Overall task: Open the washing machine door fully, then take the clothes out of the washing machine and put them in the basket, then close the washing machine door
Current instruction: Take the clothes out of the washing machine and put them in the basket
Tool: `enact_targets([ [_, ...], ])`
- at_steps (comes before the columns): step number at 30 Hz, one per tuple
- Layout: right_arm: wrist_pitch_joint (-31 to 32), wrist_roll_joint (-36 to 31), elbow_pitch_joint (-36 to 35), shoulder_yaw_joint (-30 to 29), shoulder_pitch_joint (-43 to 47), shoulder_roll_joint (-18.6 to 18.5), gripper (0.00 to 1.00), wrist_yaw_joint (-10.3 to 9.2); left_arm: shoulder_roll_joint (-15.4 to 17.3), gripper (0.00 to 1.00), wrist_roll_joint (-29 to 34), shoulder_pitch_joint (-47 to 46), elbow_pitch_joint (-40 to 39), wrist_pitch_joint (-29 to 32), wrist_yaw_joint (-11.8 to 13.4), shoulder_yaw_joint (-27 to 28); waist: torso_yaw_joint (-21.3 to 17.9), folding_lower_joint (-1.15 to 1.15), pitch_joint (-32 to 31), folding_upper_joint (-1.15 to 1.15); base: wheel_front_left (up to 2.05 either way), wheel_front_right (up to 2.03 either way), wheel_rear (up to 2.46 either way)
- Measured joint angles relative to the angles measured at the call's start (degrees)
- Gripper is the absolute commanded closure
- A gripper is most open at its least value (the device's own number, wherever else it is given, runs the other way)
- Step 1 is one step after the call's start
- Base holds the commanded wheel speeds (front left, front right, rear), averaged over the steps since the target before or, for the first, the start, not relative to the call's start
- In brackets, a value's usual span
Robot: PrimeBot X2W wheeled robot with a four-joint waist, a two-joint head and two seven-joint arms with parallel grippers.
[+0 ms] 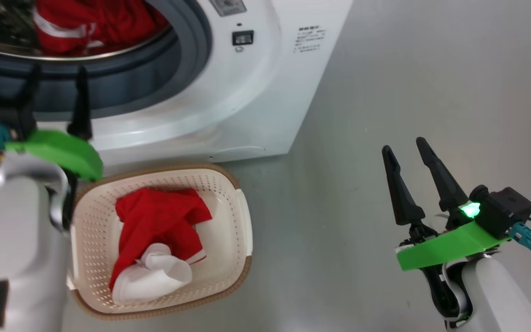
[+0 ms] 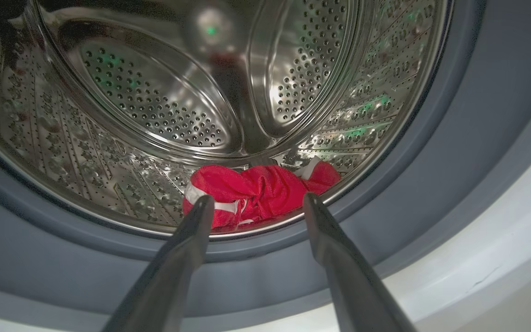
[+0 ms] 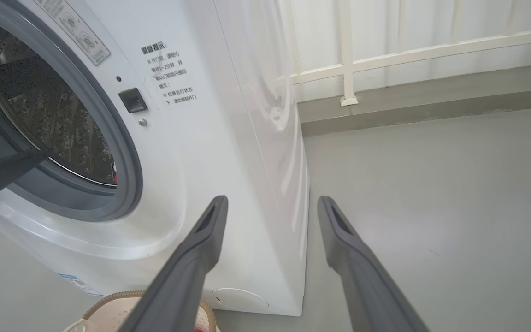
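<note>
Jaws spread and empty, the left gripper (image 2: 257, 199) hangs at the grey rubber gasket (image 2: 454, 152) lip of the white front-loading washing machine (image 1: 256, 92), seemingly just short of the red white-striped clothes (image 2: 270, 186) in its perforated steel drum (image 2: 155, 101), while the likewise-spread right gripper (image 1: 404, 144) hovers over bare grey floor (image 1: 408, 69).

Left hand (image 1: 58, 71) forward, jaws apart, empty; right hand (image 1: 403, 144) low, jaws apart, empty.

The washing machine (image 1: 256, 92) was white, its rubber ring (image 1: 196, 50) was grey, the drum (image 2: 155, 101) was shiny silver with little holes, the clothes (image 2: 256, 191) were red with white stripes, the basket (image 1: 226, 240) was cream with a brown rim, the floor (image 1: 408, 83) was grey.
</note>
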Motion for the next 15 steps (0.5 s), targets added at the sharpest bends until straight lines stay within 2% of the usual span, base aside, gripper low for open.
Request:
enact_targets([
  [5, 0.0, 0.0, -0.1, 0.6, -1.3, 0.9, 0.00, 0.00, 2.4, 0.00, 1.3, -8.9, 8.9, 2.1, 1.3, -0.6, -1.7, 0.00, 2.5, 0.00, 0.00, 0.00, 0.00],
  [15, 0.0, 0.1, -0.3, 1.2, -3.5, 1.1, 0.00, 0.00, 6.0, 0.00, 3.3, -21.0, 23.2, 4.1, 3.2, -1.7, -5.4, 0.00, 6.4, 0.00, 0.00, 0.00, 0.00],
])
